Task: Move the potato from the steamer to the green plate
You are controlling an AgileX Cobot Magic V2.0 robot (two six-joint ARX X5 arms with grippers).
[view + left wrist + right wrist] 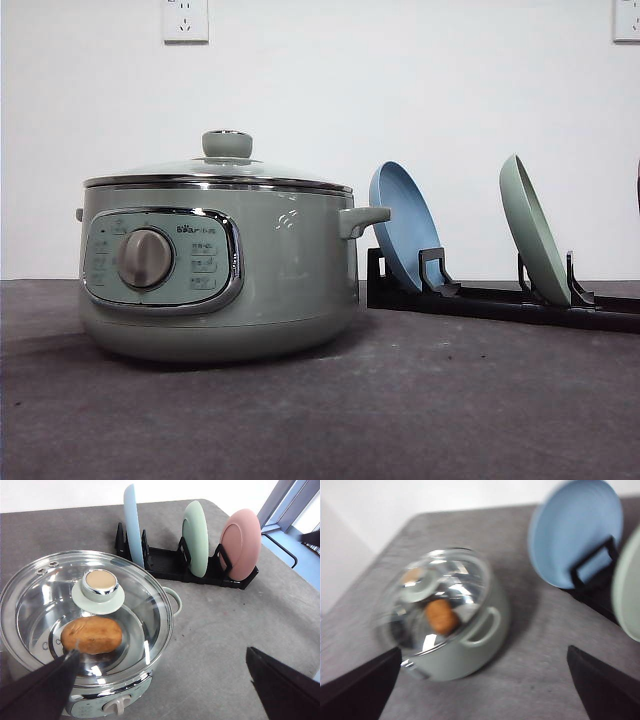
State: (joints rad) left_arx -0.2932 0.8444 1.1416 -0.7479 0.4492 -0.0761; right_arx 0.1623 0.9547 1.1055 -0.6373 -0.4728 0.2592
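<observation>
Potato (92,635) sits inside the steamer (215,275), glass lid (85,605) on; green plate (196,538) stands racked just beyond. Left pincer (160,680) and right pincer (482,680) hover released above.

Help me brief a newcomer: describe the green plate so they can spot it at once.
Start at the big sage-green steamer on the grey table; beside it lies a black rack holding three plates on edge. The green plate stands in the middle slot, pale mint, between the blue plate nearest the steamer and the pink plate at the far end.
</observation>
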